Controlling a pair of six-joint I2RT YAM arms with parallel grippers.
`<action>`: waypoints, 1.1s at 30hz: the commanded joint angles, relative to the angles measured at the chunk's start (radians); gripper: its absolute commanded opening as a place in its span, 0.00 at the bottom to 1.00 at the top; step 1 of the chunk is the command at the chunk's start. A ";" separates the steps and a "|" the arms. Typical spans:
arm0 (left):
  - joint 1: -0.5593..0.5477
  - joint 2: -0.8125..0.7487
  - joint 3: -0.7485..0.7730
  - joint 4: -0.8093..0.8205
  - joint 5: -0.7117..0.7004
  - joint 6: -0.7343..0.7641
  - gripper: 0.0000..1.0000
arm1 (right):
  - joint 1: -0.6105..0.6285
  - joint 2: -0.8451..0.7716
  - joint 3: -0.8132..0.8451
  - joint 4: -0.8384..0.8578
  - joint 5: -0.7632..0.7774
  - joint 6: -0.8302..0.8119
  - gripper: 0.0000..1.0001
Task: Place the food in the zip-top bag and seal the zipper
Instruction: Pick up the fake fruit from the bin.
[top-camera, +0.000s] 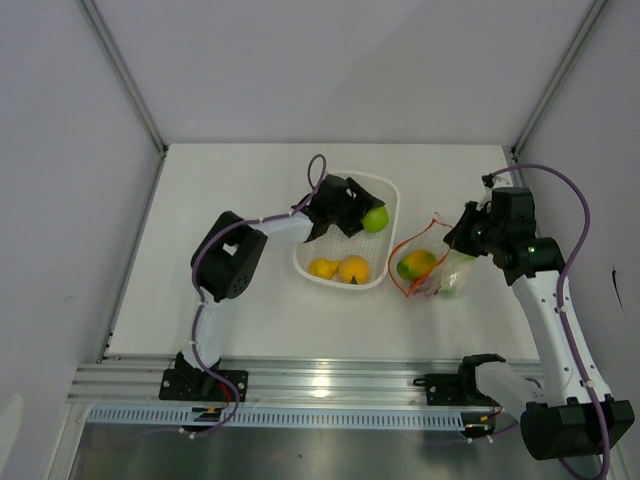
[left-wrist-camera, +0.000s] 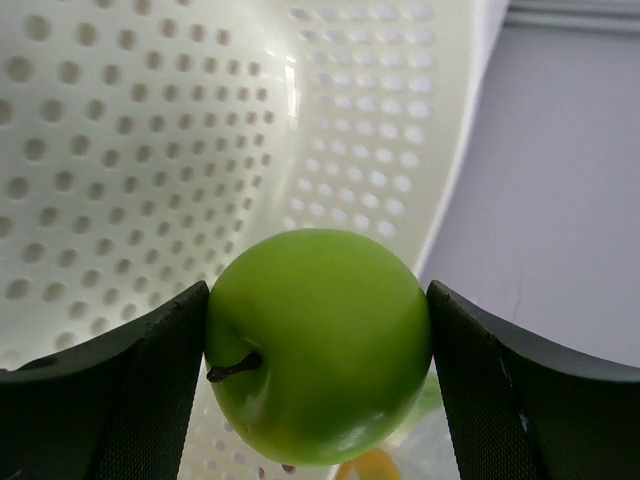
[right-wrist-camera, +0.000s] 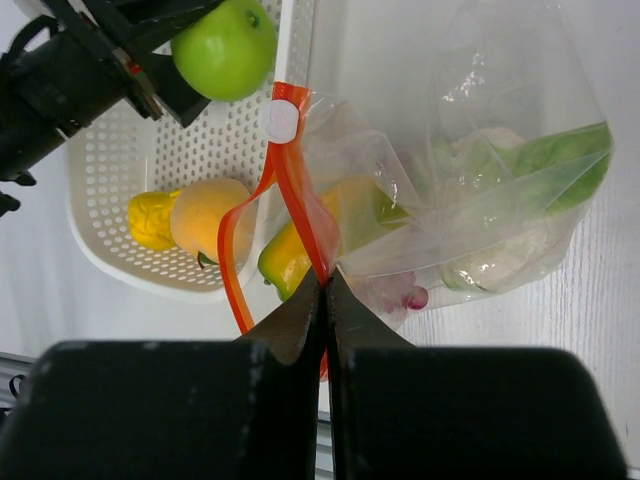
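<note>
Clamping round green toy apple (left-wrist-camera: 318, 345) in left gripper (left-wrist-camera: 318, 310) over far right corner of white perforated plastic basket (top-camera: 388, 250). Pinching orange-red zipper strip (right-wrist-camera: 290, 180) of clear crinkly bag (right-wrist-camera: 480, 100) in fully closed right gripper (right-wrist-camera: 326, 275), just beside basket. Lift above rim, swing right, release only inside mouth.

White table (top-camera: 230, 200); basket (top-camera: 336, 285), zip-top bag (top-camera: 458, 268) on it.
</note>
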 joint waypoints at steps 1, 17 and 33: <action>0.004 -0.120 -0.009 0.063 0.067 0.089 0.01 | -0.007 0.005 0.055 -0.007 0.033 -0.013 0.00; -0.091 -0.474 -0.205 0.226 0.213 0.552 0.01 | -0.004 0.048 0.105 -0.047 0.032 -0.001 0.00; -0.269 -0.472 -0.150 -0.007 0.110 0.706 0.01 | -0.004 0.068 0.190 -0.047 -0.083 0.039 0.00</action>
